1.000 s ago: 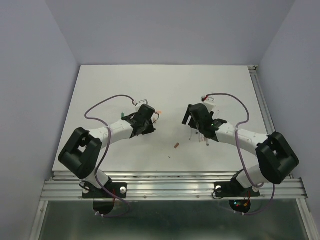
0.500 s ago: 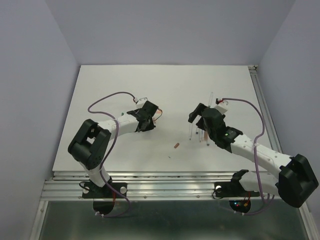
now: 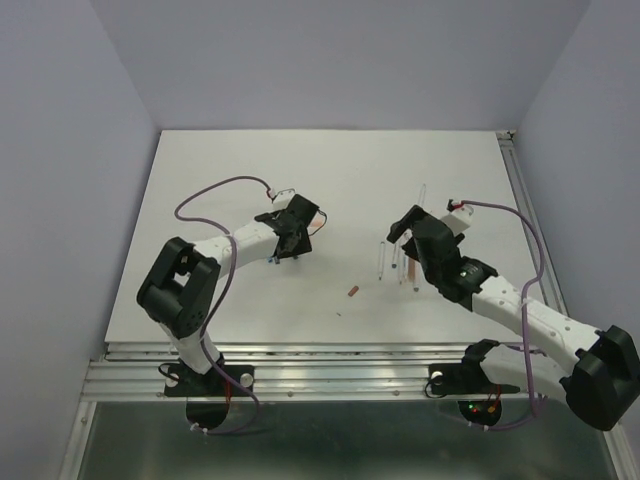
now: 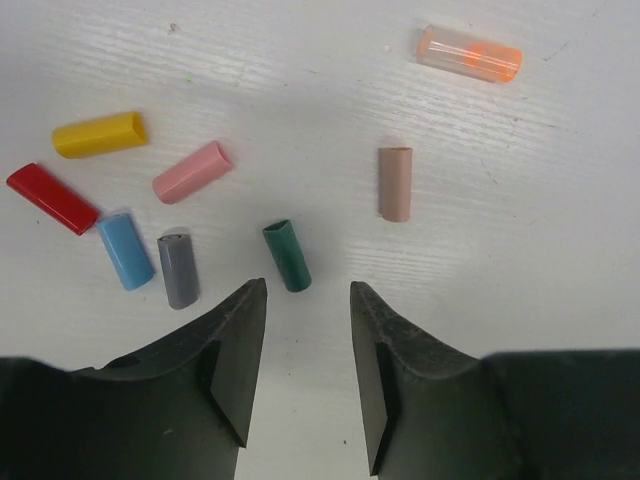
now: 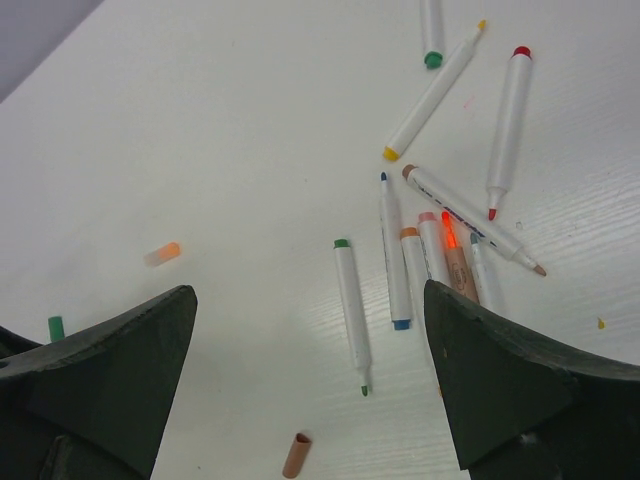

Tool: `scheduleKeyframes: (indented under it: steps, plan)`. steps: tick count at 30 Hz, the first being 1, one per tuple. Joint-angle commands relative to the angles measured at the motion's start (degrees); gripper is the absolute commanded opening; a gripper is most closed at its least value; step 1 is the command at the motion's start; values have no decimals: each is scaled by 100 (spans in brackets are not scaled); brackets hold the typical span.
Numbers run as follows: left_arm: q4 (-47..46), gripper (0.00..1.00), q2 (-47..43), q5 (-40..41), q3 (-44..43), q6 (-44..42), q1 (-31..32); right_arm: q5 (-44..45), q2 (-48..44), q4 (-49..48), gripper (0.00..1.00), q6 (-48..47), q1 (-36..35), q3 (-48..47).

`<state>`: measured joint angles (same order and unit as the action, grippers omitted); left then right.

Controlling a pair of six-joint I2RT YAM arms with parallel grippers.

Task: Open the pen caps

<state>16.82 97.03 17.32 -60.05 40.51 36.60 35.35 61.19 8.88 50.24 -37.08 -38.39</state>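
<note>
Lying flat, green cap pointing toward left pincer, spread empty; right pincer spread

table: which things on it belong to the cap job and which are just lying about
Job: yellow cap, red cap, blue cap, grey cap, pink cap, green cap, tan cap, orange cap.
Lying about: pens, tips already bare.
</note>
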Motion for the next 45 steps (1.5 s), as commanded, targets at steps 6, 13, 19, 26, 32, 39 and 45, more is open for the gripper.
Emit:
scheduleKeyframes:
  steps: [6, 13, 19, 26, 32, 39, 45]
  plan:
    - [32, 68, -2079, -37, 46, -246, -4, 489, -379, 525, 100, 153, 17, -10]
    - [418, 99, -3699, 1360, 502, 79, -47, 1438, -801, 1975, 100, 494, 17, -423]
    - [1702, 99, -3788, 2486, 512, 1336, -398, 2203, -1293, 3452, 100, 1276, 17, -661]
    - [1553, 99, -4587, 2574, 951, 1732, -663, 2353, -1803, 3638, 100, 1410, 17, -529]
    - [1192, 99, -5282, 2610, 1452, 1714, -900, 2345, -2067, 3462, 100, 1234, 17, -257]
    - [1157, 99, -4888, 2381, 1426, 1609, -1041, 2336, -2190, 3348, 100, 1032, 17, -151]
    - [921, 99, -5036, 2232, 1479, 1399, -1120, 2345, -2067, 3304, 100, 918, 17, -168]
